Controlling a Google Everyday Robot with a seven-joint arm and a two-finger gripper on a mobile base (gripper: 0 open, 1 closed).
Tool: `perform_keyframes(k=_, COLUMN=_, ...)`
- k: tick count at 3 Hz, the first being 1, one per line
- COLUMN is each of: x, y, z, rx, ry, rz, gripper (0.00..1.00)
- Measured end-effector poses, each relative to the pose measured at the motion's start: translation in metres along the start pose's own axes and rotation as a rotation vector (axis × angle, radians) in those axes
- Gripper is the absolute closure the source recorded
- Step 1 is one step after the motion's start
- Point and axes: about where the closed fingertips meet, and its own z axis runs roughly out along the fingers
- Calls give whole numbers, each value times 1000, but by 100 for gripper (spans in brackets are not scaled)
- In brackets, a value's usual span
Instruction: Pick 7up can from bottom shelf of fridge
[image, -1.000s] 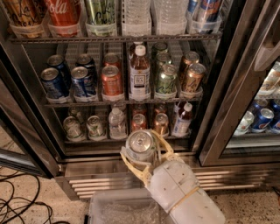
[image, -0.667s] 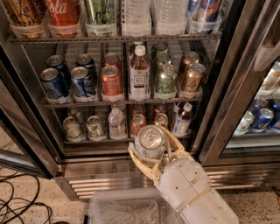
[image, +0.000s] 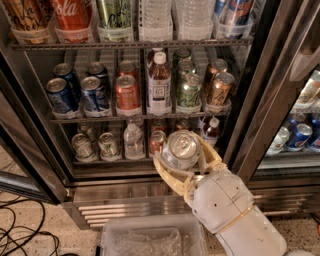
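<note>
On the top rack of the fridge (image: 250, 95), a red can (image: 74, 14) shows white script ending in "Cola". The cans beside it, brown (image: 29, 14) and green (image: 156, 17), and the clear bottles further right carry print too small to read. On the middle rack stand two blue cans (image: 96, 94), a copper-orange can (image: 127, 93), a tea-coloured bottle (image: 159, 82) with a white cap and a white label whose dark lettering cannot be made out, a darker green can (image: 189, 92) and two copper-gold cans (image: 220, 90).

The bottom shelf (image: 125, 161) holds two silver-topped cans (image: 108, 145) at the left. Next come a small clear bottle (image: 133, 141), a reddish can (image: 157, 142) and a small dark bottle (image: 212, 129) with a white cap at the right.

The 7up can (image: 181, 145) hangs in front of that shelf's right lanes, tilted so its silver top and pull tab face the camera. Little of its side shows, and no brand can be read on it. The tool (image: 185, 159) is clamped around it, with its cream fingers (image: 167, 177) curving up on both sides and pressing the can's body. The white arm (image: 227, 210) runs down to the lower right, passing over the ribbed base grille (image: 130, 206). A clear plastic bin (image: 150, 240) sits on the floor below, with dark cables (image: 20, 235) at the left.
</note>
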Motion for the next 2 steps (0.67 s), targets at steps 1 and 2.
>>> perform_keyframes(k=1, x=-18, y=-4, z=-1, rx=4, ry=-9, rz=-4, gripper=100)
perform_keyframes(k=2, x=-40, y=7, z=-6, rx=-35, ry=10, rz=-23, gripper=100)
